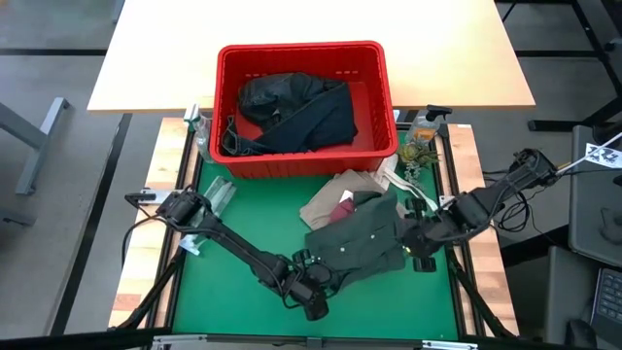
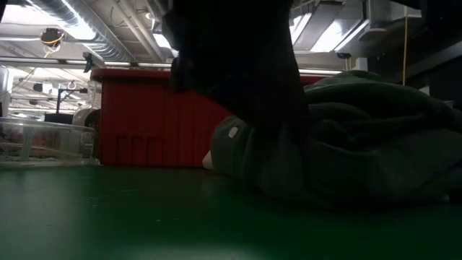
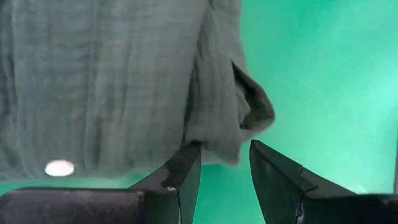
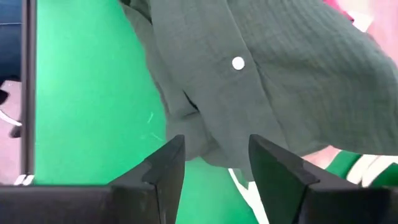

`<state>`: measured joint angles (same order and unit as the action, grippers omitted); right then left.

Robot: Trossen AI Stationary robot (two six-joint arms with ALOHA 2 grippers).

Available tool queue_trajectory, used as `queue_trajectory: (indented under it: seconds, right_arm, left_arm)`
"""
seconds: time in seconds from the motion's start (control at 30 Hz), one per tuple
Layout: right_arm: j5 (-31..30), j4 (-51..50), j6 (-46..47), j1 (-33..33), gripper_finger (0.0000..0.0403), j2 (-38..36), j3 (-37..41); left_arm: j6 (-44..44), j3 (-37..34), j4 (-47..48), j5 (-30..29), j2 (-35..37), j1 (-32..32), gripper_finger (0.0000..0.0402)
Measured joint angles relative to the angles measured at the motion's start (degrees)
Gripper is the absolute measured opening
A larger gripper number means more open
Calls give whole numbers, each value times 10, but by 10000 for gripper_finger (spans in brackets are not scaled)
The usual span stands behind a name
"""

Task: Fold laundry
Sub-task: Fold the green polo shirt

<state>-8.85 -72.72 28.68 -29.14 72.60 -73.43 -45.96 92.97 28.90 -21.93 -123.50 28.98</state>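
- Your bench (image 1: 233,282) has a green mat as the work zone; most of it is bare, so there is room to spread a garment flat.
- Red basket (image 1: 301,58) sits at the far edge of the mat, holding the black garments (image 1: 292,112). Looks like the queue, parked clear of the folding area.
- Olive-green shirt (image 1: 362,235) is on the mat just in front of the basket, towards your right side, bunched and not yet flat. It lies partly over the tan top (image 1: 335,194) and the maroon piece (image 1: 346,208), which peek out at its far edge.
- Left gripper (image 3: 224,168) is low at the shirt's near edge, fingers parted with a fold of hem hanging between them. Not clamped on it as far as I can see, so read it as released and lined up for a pinch.
- Right gripper (image 4: 211,163) is at the shirt's right edge, jaws also apart with cloth drooping into the gap near a white button (image 4: 237,63). Same read: open, staged on the opposite edge.
- Two grips on opposite edges would make sense to pull it flat; that's my guess, not seen.
- Clear bottle (image 1: 423,126) stands just right of the basket, off the mat. Keep your right arm clear of it.
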Motion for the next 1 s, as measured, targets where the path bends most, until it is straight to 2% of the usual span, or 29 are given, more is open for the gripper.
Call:
queue_trajectory:
  seconds: [0.47,0.77,1.0]
  right_arm:
    - [-75,-4,25,-104,177,21,7]
    - [-81,-40,104,-109,177,21,124]
    - [-86,-19,144,-110,177,6,215]
  left_arm:
    - [-5,0,-16,3,-18,-8,123]
    - [-5,0,-15,4,-19,-8,77]
    - [-5,0,-16,4,-19,-8,63]
